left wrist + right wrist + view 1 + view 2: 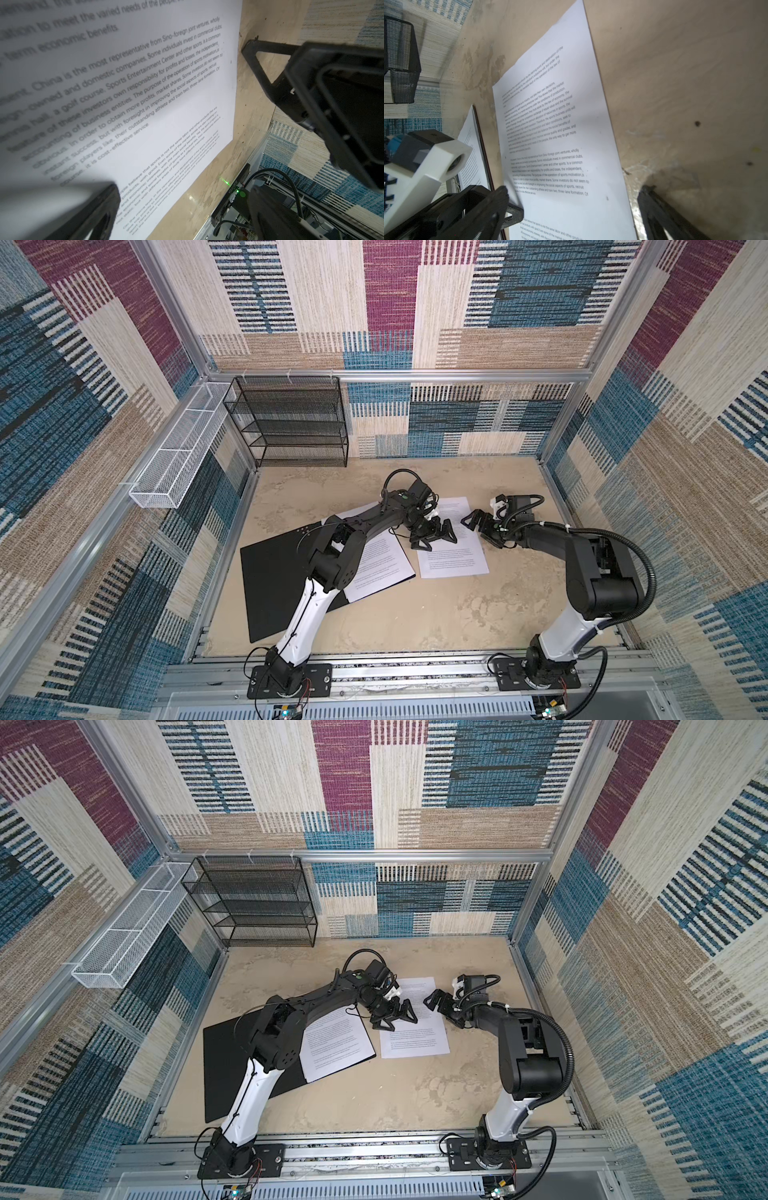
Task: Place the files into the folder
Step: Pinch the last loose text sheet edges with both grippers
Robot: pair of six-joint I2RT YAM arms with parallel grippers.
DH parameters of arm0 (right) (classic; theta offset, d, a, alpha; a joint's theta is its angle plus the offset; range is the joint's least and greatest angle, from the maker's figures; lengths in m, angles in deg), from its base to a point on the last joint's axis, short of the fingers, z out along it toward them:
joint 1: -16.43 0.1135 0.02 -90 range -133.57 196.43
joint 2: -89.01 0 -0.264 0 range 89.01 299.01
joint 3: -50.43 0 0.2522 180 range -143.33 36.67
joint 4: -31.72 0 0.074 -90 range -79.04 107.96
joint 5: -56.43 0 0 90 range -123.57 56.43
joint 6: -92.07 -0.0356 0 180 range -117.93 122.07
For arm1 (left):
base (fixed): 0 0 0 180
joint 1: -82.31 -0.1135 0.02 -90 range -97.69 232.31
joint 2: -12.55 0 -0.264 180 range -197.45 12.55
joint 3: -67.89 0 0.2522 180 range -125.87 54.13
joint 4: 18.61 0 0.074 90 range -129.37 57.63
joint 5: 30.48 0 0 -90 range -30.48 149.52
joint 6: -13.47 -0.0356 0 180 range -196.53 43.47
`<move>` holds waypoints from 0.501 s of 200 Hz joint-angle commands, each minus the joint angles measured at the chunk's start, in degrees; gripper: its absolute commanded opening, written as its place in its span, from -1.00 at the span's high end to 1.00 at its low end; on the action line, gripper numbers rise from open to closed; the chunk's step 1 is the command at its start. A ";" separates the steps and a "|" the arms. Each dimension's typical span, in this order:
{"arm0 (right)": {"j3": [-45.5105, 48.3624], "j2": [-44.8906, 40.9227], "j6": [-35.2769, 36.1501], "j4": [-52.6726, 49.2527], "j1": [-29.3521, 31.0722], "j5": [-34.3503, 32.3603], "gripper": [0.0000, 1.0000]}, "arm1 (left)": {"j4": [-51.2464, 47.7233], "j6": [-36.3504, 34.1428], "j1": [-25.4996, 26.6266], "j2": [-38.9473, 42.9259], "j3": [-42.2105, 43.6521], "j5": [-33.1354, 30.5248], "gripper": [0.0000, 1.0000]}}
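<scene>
Now the loose sheet [453,560] runs twelve-to-six between two spread grippers, left gripper [435,540] at nine o'clock, right gripper [478,527] at three; the folder [270,572] lies at eight.

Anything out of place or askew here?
One printed sheet lies loose on the table, outside the open folder and beside it, between the open left gripper and right gripper. The folder sits skewed to the table edges. No tears or spills show.
</scene>
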 commanded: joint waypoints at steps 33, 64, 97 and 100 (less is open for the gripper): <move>3.12 3.05 -4.65 2.07 4.27 8.88 -0.99 | -4.89 3.24 0.19 -2.24 4.58 -8.13 -0.98; 5.66 0.51 -7.50 4.71 4.39 12.68 -0.99 | -4.52 3.78 -0.09 -1.72 5.97 -8.98 -0.98; 7.23 -4.75 -8.33 4.49 4.39 15.78 -0.99 | -4.83 3.75 -0.70 -1.57 6.62 -9.45 -0.98; 7.26 -5.07 -8.46 4.60 4.39 16.17 -0.99 | -4.78 3.80 -0.78 -1.56 6.76 -9.55 -0.98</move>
